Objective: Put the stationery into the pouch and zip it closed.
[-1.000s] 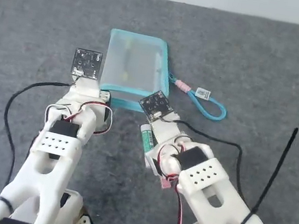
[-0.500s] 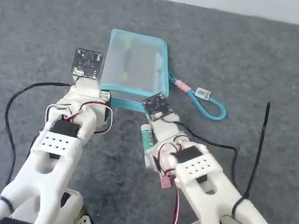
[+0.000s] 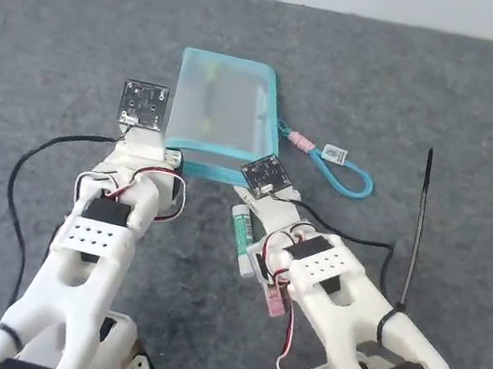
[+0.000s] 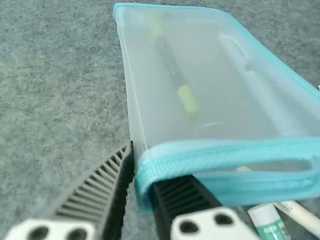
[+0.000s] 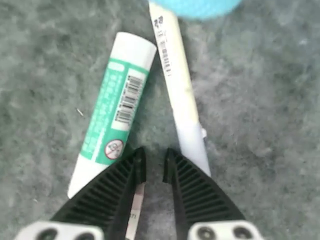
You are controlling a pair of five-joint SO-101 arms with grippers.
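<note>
Near the table's far edge, seen from above, lies the translucent teal-edged pouch, its strap trailing toward the right edge. The right arm hides part of a green glue stick.

From the left wrist, the left gripper pinches the pouch's zipper edge at one corner. A yellow-green pen shows inside.

From the right wrist, the right gripper, jaws almost pressed together and holding nothing, sits between the glue stick and a white pen.
</note>
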